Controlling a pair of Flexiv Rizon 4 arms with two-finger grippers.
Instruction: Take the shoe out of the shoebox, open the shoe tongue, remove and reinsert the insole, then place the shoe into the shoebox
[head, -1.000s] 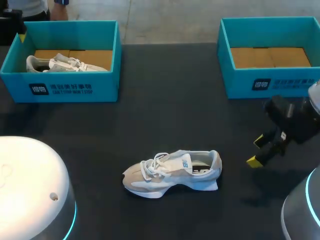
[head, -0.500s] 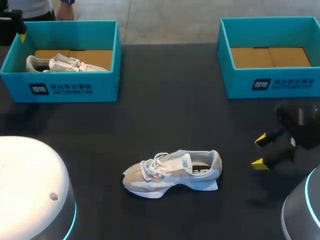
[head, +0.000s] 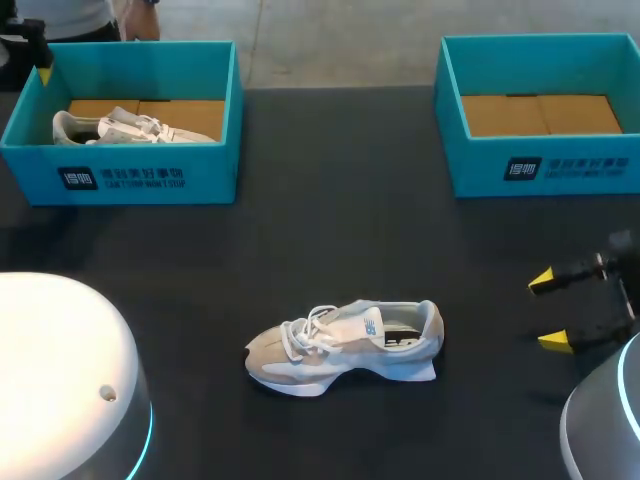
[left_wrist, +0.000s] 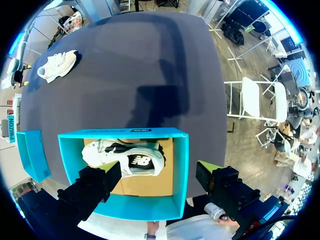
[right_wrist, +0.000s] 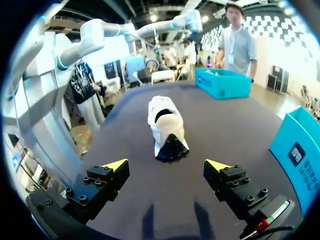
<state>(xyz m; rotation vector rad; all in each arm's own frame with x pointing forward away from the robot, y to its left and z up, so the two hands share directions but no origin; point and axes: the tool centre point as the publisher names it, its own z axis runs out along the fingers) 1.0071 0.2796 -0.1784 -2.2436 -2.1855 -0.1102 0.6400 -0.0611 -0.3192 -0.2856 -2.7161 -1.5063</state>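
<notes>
Near the front middle of the dark table (head: 330, 220): a grey-and-white shoe (head: 343, 347), upright on its sole, toe to the left, heel to the right. Bare tabletop on every side of it, well apart from both boxes. At the far left corner, a teal left shoebox (head: 135, 178) holding a second shoe (head: 130, 127). At the far right corner, a matching right shoebox (head: 545, 168), brown cardboard floor showing. A wide dark strip of table between the two boxes.

By the table's right edge, the right gripper (head: 548, 312), fingers spread wide, gripping nothing, well clear of the shoe's heel. From its wrist camera: right gripper (right_wrist: 166, 165) over the table, shoe (right_wrist: 165, 125) straight ahead, heel end nearest, open table in between.

From the left wrist camera: left gripper (left_wrist: 159, 169) above the left shoebox (left_wrist: 182, 165), fingers parted and empty, second shoe (left_wrist: 132, 152) on the box floor below. Height over the box rim hard to judge. Far across the table, the shoe (left_wrist: 57, 65).
</notes>
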